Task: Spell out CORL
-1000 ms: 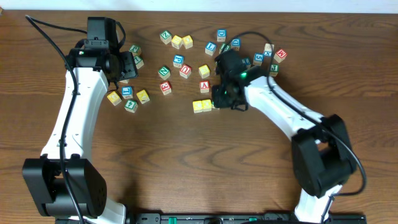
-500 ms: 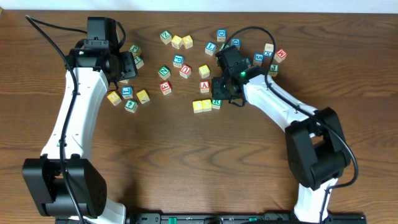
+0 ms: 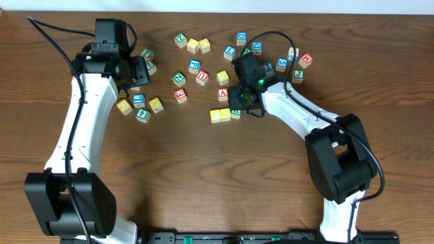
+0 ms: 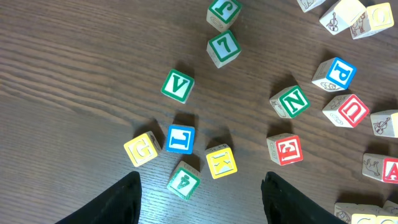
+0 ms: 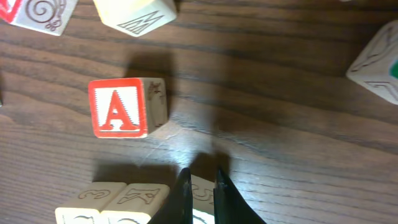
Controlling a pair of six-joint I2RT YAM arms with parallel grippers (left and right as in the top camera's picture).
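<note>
— Dark wood table [image 3: 203, 176], letter cubes strewn over its far half. How much of CORL do you have down?

— Three of four, as I judge it. Your row sits mid-table, nearer than the scatter. Two yellow cubes [image 3: 215, 116] touch side by side, and the green R cube [image 3: 235, 112] sits at their right end. From above I can't read the yellow tops, so I'm only assuming they are the C and the O.

— And the L?

— Not placed yet. The blue L cube [image 4: 180, 139] lies well off to the left, in a small cluster, with a green V cube [image 4: 177, 85] near it.

— What are your arms doing?

— Your right gripper [image 5: 200, 179] is pinched together with nothing in it, its tips right over the R cube. I can't tell whether they touch it. Your left gripper [image 4: 200, 180] has its jaws apart and empty, and it hangs over the left cluster with the L cube in its view.

— Anything crowding the row?

— The red A cube [image 5: 121, 107] stands just on the far side of the yellow pair, apart from them. The space to the right of the R looks free.

— So what's left?

— You need to fetch the L cube and set it against the right side of the R cube. You might square up the R cube first.
</note>
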